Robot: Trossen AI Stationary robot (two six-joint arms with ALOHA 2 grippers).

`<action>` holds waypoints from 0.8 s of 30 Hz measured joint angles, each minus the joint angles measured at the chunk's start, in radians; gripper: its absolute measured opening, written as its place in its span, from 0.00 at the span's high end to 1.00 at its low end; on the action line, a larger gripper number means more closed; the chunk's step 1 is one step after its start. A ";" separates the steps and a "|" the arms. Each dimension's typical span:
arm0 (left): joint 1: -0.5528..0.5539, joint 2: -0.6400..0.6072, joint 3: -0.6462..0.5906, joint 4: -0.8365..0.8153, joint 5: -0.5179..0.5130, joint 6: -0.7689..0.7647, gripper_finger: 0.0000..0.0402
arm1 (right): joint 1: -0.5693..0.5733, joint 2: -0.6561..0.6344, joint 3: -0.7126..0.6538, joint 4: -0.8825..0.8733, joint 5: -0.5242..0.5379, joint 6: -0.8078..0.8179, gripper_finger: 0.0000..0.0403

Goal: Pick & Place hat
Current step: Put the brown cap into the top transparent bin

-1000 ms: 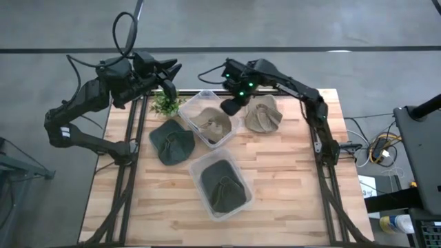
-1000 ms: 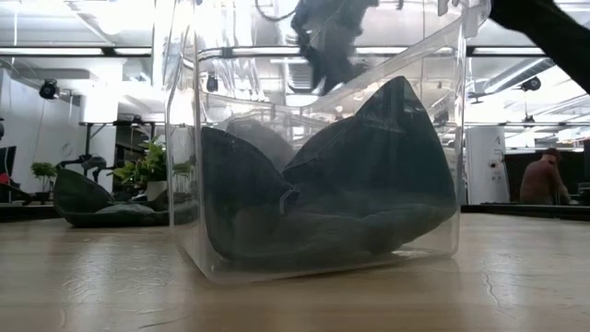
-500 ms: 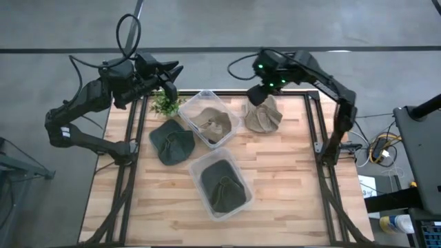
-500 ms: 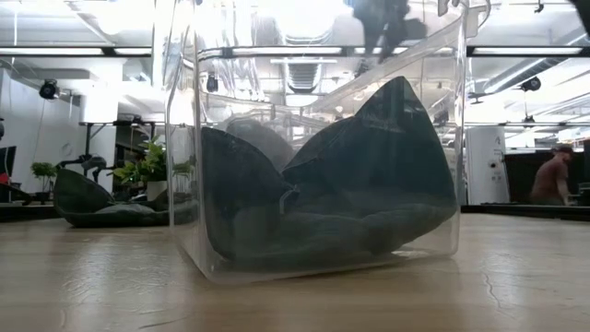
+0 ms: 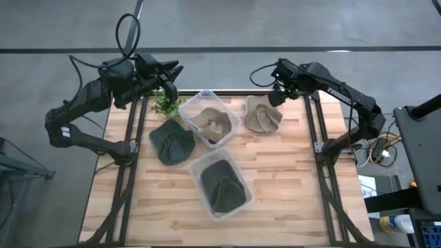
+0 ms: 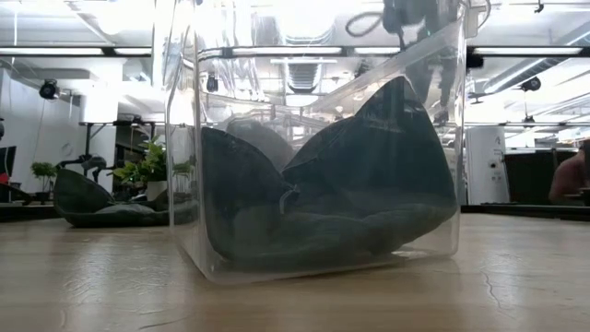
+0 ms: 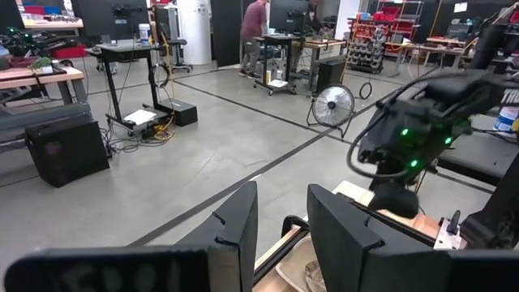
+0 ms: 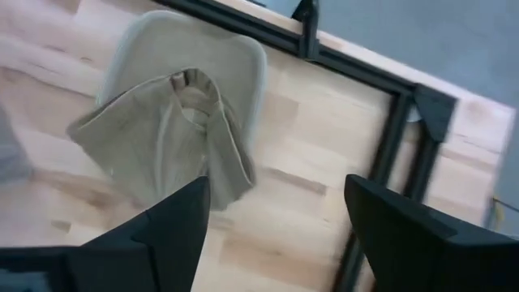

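The right gripper [image 5: 277,98] hangs with its fingers spread, empty, high above the tan hat [image 5: 263,114] on the table [image 5: 289,179]. The left gripper [image 5: 167,81], also spread, waits near the plant [image 5: 165,104].

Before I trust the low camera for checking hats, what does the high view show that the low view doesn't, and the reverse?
Only the high view shows the tan hat lying loose on the table, the tan hat in the far bin, and the right gripper open above the loose one. Only the low view shows the room behind and the near bin's clear side wall. Both show the dark hat in the near bin, the loose dark hat and the plant.
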 joint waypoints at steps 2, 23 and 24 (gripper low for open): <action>0.000 0.000 0.000 0.000 0.000 -0.005 0.74 | -0.036 -0.022 -0.083 0.092 -0.034 -0.017 0.33; 0.000 0.000 0.000 -0.004 -0.001 -0.010 0.74 | -0.252 0.170 -0.473 0.671 -0.275 -0.030 0.38; 0.000 0.000 0.000 -0.004 -0.002 -0.009 0.74 | -0.255 0.188 -0.475 0.676 -0.276 -0.036 0.38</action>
